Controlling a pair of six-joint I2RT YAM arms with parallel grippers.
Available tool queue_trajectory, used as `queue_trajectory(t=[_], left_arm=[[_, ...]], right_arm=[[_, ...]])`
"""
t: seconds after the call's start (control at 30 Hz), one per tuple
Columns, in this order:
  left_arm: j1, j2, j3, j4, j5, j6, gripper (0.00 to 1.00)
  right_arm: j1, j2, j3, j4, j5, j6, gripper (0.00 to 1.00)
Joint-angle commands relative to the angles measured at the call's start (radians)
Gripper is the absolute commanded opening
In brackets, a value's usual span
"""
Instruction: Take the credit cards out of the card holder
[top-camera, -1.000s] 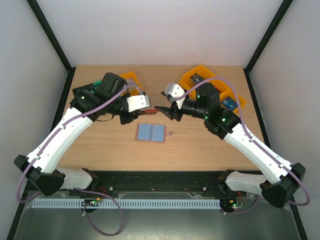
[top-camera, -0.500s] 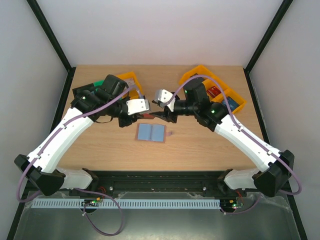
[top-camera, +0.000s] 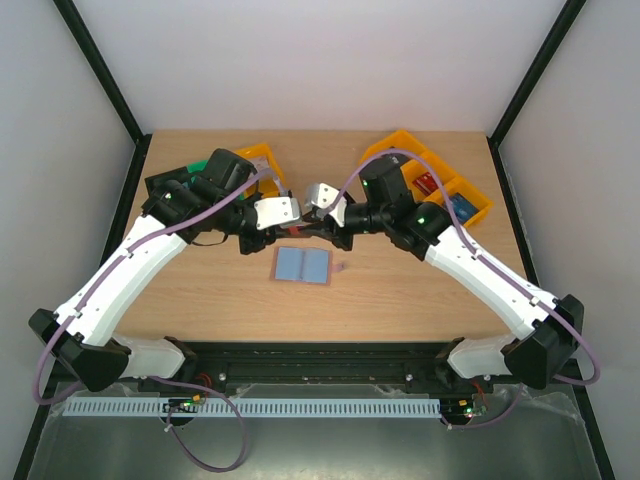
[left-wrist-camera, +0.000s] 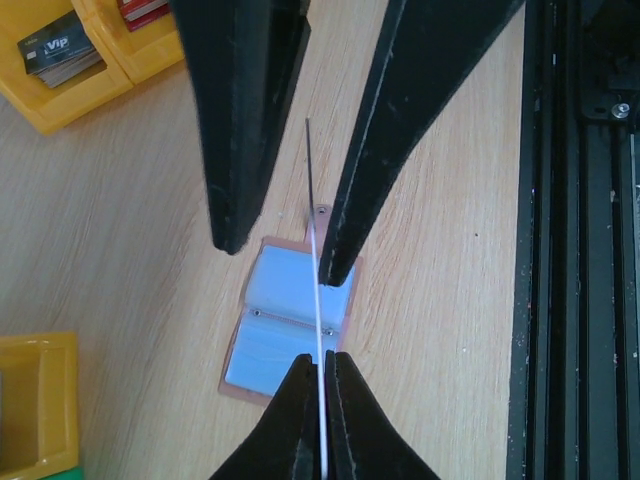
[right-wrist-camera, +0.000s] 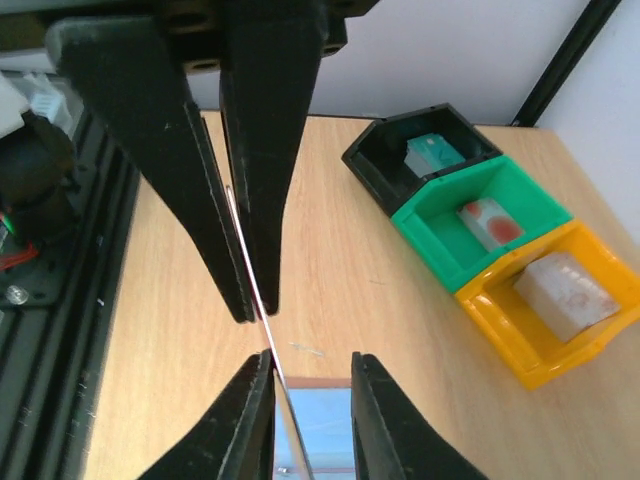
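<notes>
The card holder (top-camera: 302, 265) lies open on the table, its light blue inside facing up, also seen in the left wrist view (left-wrist-camera: 290, 320) and the right wrist view (right-wrist-camera: 325, 420). Above it my left gripper (top-camera: 291, 232) (left-wrist-camera: 320, 358) is shut on a thin red credit card (left-wrist-camera: 312, 180), seen edge-on. My right gripper (top-camera: 317, 230) (right-wrist-camera: 312, 365) meets it from the opposite side. Its jaws straddle the card's free end with a gap left between them. The card (right-wrist-camera: 290, 430) rests against one right finger (right-wrist-camera: 250, 400) and stands apart from the other.
Orange bins (top-camera: 430, 180) holding cards stand at the back right. Behind the left arm are an orange bin (right-wrist-camera: 550, 300), a green bin (right-wrist-camera: 480, 220) and a black bin (right-wrist-camera: 420, 155), each holding a card. The black rail (left-wrist-camera: 580, 250) runs along the table's near edge.
My right gripper has moved a little left and down beside the card held by the left gripper, and its jaws have narrowed around the card. The left arm has stayed still.
</notes>
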Motion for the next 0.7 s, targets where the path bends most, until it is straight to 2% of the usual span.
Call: queue_trajectory(t=[0.0,0.1,0.2,0.23,0.27,0.3,0.33,0.37,0.4,0.57,0.67], left_arm=[[-0.004,0.001,0.016,-0.004,0.029,0.0,0.02],[-0.004,0.001,0.018,-0.004,0.034,-0.002,0.02],[-0.004,0.0,0.015,-0.001,0.033,-0.003,0.02],[-0.005,-0.002,0.011,0.007,0.024,-0.011,0.09],[-0.003,-0.005,0.006,0.024,0.008,-0.028,0.29],[0.001,-0.01,-0.005,0.045,-0.014,-0.049,0.55],[0.009,-0.015,-0.014,0.067,-0.041,-0.073,0.76],[0.023,-0.02,-0.026,0.093,-0.067,-0.094,0.9],[0.041,-0.026,-0.042,0.122,-0.098,-0.128,0.98],[0.171,-0.057,-0.157,0.301,-0.231,-0.286,0.99],[0.26,-0.06,-0.216,0.378,-0.241,-0.366,0.99]], right_arm=[[0.012,0.018,0.02,0.006,0.052,0.01,0.15],[0.015,0.018,0.022,0.007,0.053,0.011,0.02],[0.015,-0.002,0.016,0.02,0.07,0.02,0.02],[0.015,-0.009,0.015,0.029,0.085,0.027,0.01],[0.015,-0.015,0.015,0.038,0.11,0.036,0.02],[0.014,-0.017,0.015,0.042,0.147,0.042,0.02],[0.012,-0.019,0.015,0.048,0.195,0.046,0.02],[0.005,-0.018,0.015,0.047,0.247,0.047,0.02],[-0.007,-0.012,0.014,0.046,0.297,0.047,0.02],[-0.187,0.035,0.021,0.059,0.461,0.086,0.01],[-0.292,0.093,0.021,0.093,0.662,0.073,0.01]])
